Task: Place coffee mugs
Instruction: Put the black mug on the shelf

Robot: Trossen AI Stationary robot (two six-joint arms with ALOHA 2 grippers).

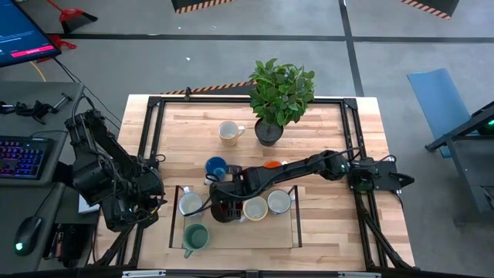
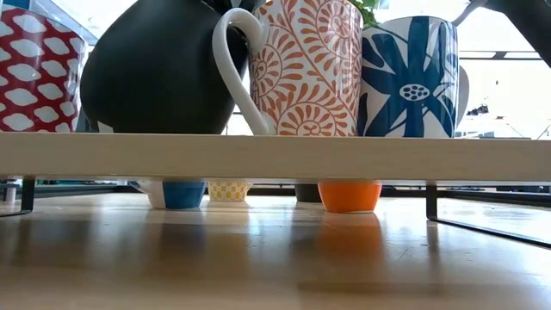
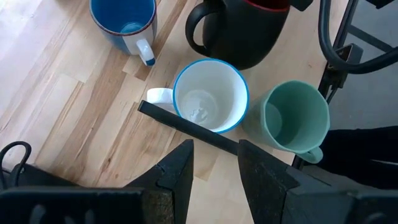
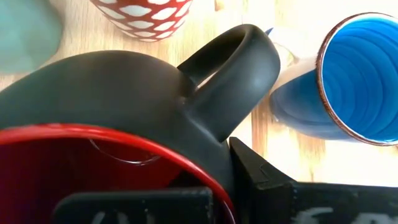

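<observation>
Several mugs stand on a raised wooden board (image 1: 285, 232). In the high view my right gripper (image 1: 224, 202) reaches in from the table's right and is shut on a dark mug with a red inside (image 1: 221, 211). A white mug with a blue rim (image 1: 191, 204), a teal mug (image 1: 195, 238), a cream mug (image 1: 255, 208) and a white mug (image 1: 279, 201) stand around it. A blue mug (image 1: 216, 167), an orange mug (image 1: 272, 164) and a cream mug (image 1: 229, 133) rest on the table behind. My left gripper (image 3: 214, 171) is open to the left of the board and the blue-rimmed mug (image 3: 210, 93). My right gripper holds the dark mug by its rim (image 4: 186, 158), right beside the handle (image 4: 230, 81). One finger (image 4: 258, 177) is outside the wall and the other seems to be inside. It comes from above. The mug (image 2: 155, 69) is tilted, its base level with the board's top.
A potted plant (image 1: 279, 96) stands at the far middle of the table. Dark metal frames (image 1: 154, 139) run along the table's left and right sides, and one bar (image 3: 186, 127) crosses in front of the left gripper. Bare wood lies on the board's near right part.
</observation>
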